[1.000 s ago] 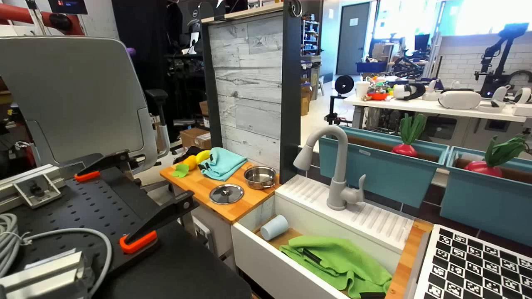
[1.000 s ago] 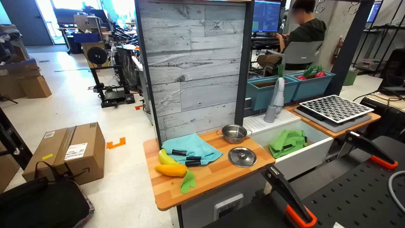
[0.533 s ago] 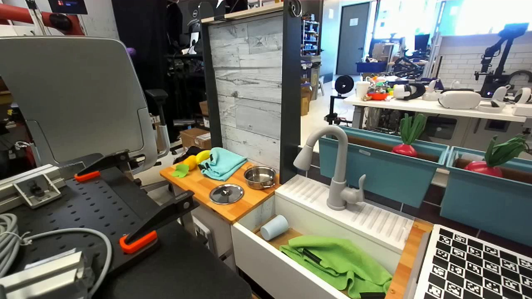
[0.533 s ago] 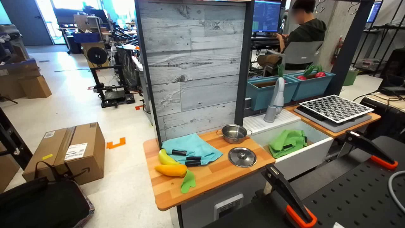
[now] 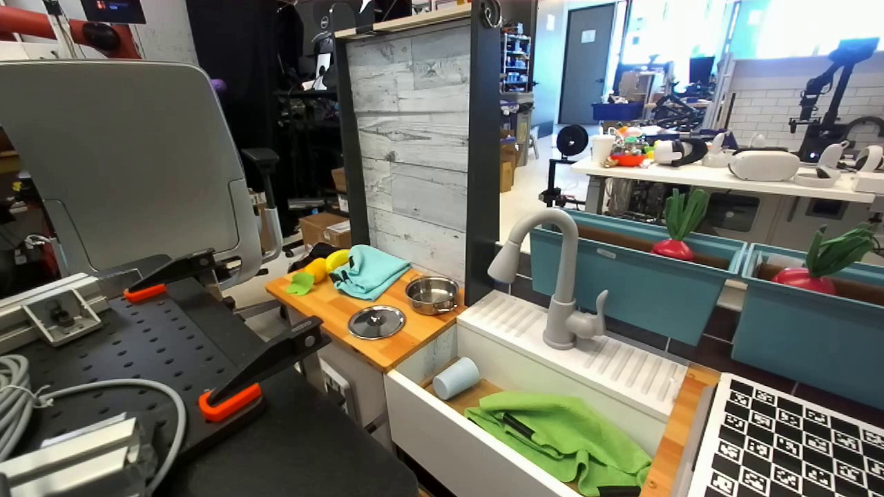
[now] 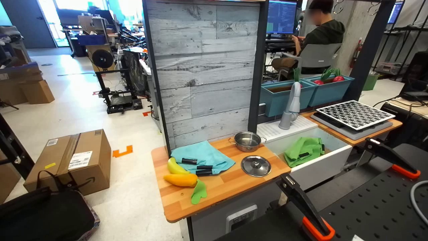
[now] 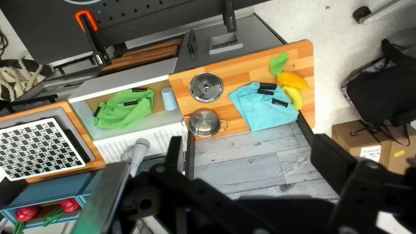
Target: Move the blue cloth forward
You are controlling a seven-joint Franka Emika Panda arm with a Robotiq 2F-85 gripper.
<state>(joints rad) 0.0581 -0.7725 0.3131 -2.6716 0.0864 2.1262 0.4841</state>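
On the wooden counter [image 7: 242, 71], in the wrist view, the cloth [image 7: 265, 110] lies rumpled, pot [image 7: 204, 123] between its eight and nine o'clock, banana [image 7: 294, 97] between two and three. The claw [image 7: 249, 142] stands wide, holding nothing, so this is likely the approach; next calls for descending to pinch a fold clear of the banana.

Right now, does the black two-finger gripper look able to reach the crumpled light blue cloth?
Probably yes: the gripper is open and nothing stands over the cloth. However, the curved yellow object beside it and the upright grey wood-grain panel behind may limit the approach.
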